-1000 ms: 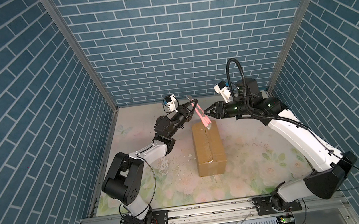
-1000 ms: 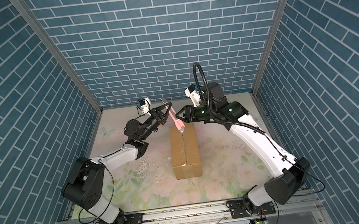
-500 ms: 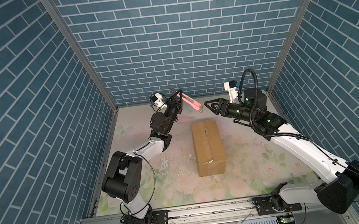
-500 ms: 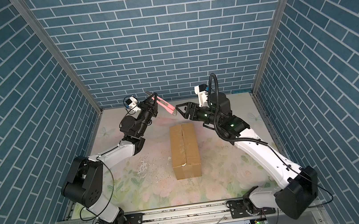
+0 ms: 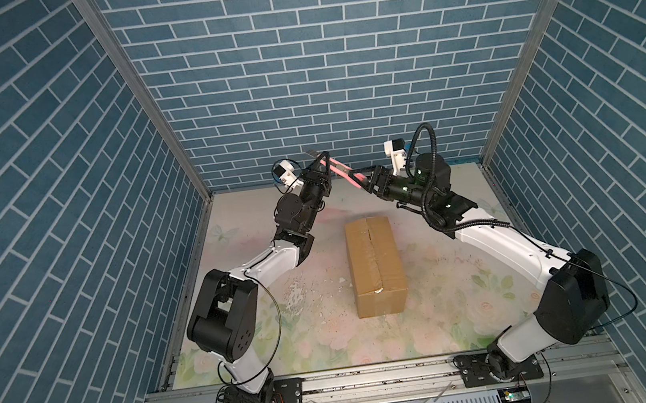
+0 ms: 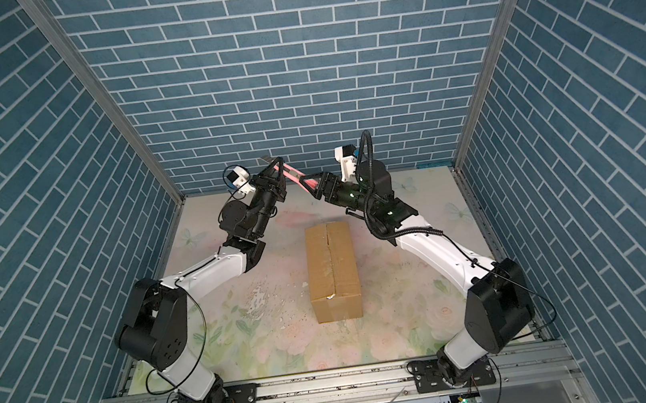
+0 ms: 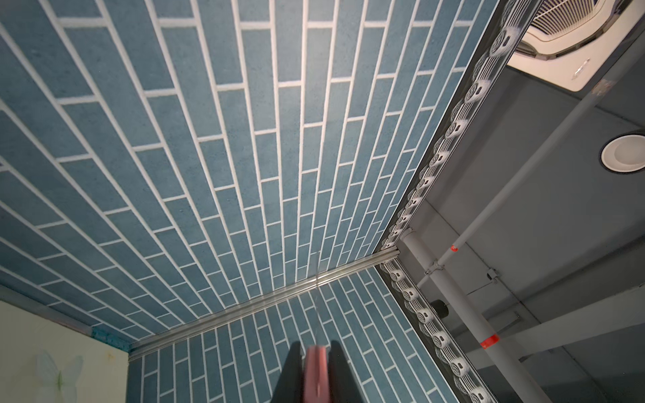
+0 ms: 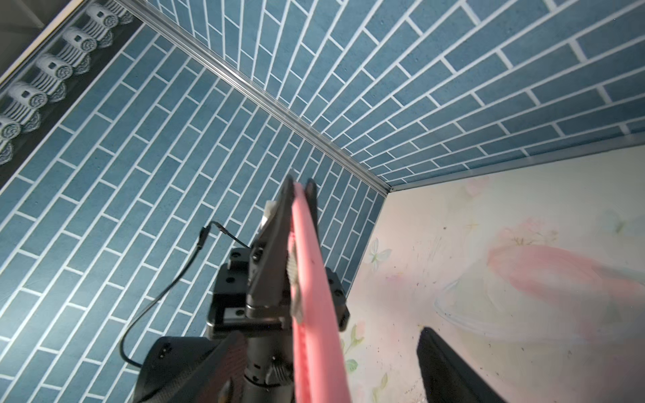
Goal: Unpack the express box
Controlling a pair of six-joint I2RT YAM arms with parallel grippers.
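The left end effector (image 5: 323, 159) is clamped on the pink knife (image 5: 345, 172), high above the far end of the express box (image 5: 375, 263). The right end effector (image 5: 362, 176) straddles the handle with its jaws spread, gripping nothing. The danger, I reckon, is timing. If the left lets go before the right closes squarely, the knife drops behind the box or twists in a skewed grip. The box sits flaps-shut on the tabletop (image 5: 450, 300).

High twin overviews (wrist views upward)
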